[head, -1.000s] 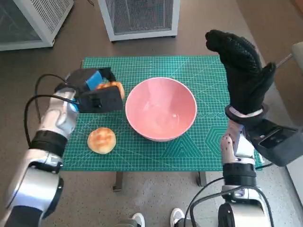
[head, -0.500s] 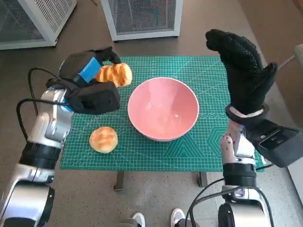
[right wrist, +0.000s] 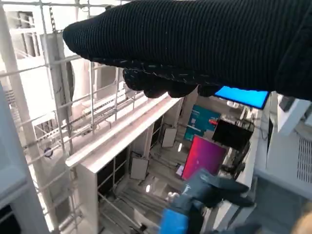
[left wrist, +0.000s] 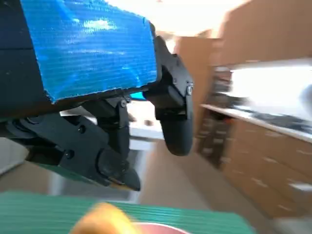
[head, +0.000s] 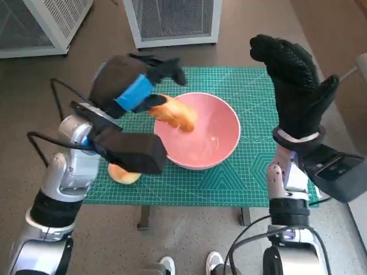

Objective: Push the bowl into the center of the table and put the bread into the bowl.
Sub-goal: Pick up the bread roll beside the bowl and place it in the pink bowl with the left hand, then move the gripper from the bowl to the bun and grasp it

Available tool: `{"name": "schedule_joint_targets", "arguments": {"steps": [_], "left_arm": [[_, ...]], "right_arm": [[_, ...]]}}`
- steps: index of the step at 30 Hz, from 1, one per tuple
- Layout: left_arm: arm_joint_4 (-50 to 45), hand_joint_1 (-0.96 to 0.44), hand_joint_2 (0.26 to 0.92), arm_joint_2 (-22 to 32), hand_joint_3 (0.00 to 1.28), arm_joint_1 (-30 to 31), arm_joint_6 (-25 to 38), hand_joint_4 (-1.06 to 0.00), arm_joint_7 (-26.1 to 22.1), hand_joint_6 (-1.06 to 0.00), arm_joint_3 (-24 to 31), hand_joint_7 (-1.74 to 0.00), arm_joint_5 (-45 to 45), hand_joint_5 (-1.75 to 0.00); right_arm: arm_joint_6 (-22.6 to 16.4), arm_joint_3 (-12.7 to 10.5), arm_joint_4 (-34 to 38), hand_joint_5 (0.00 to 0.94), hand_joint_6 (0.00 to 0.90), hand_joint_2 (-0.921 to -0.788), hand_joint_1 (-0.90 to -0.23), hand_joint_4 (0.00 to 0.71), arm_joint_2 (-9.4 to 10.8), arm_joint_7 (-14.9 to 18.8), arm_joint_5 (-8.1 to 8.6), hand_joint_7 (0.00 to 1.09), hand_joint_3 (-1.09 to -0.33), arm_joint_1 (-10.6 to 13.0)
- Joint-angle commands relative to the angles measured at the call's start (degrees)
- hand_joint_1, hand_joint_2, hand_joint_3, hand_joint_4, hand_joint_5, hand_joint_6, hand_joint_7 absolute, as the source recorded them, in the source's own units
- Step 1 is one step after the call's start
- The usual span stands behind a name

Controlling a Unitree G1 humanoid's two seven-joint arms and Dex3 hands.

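The pink bowl (head: 228,117) stands mid-table on the green cutting mat (head: 252,172). My left hand (head: 135,86) hovers over the bowl's left rim with its fingers (left wrist: 174,127) spread. An orange piece of bread (head: 175,113) hangs just under them, above the bowl's inside. In the left wrist view the bread (left wrist: 102,220) is blurred and clear of the fingertips. A round bread roll (head: 121,173) lies on the mat at the front left, half hidden by my left forearm. My right hand (head: 292,80) is raised with its fingers pointing up above the table's right edge and holds nothing.
Two white mesh-fronted cabinets (head: 172,23) (head: 40,23) stand on the floor behind the table. Black cables (head: 43,143) loop beside my left arm. White shoe tips (head: 166,266) show below the table's front edge.
My left hand carried the orange bread up and right, from the mat's left side to over the bowl, and its fingers have spread. The right hand has stayed still.
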Motion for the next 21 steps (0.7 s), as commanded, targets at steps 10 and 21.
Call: {"name": "schedule_joint_targets", "arguments": {"steps": [10,21], "left_arm": [[11.5,0.0,0.916,-4.2,0.01,-1.7,-4.9,-0.83,-0.8,-0.63,-4.1,-1.15,0.3,-1.02],[16.1,-0.02,0.867,-5.6,0.01,-0.8,-5.2,-0.34,-4.9,-0.25,-4.8,-0.41,-1.8,-0.26]], "right_arm": [[1.5,0.1,-2.0,0.007,0.06,-0.921,-0.523,0.27,0.1,0.7,0.81,0.53,-0.517,2.7],[1.3,0.2,-3.2,0.003,0.058,-0.921,-0.512,0.266,0.0,-0.6,-0.54,0.53,-0.517,3.6]]}}
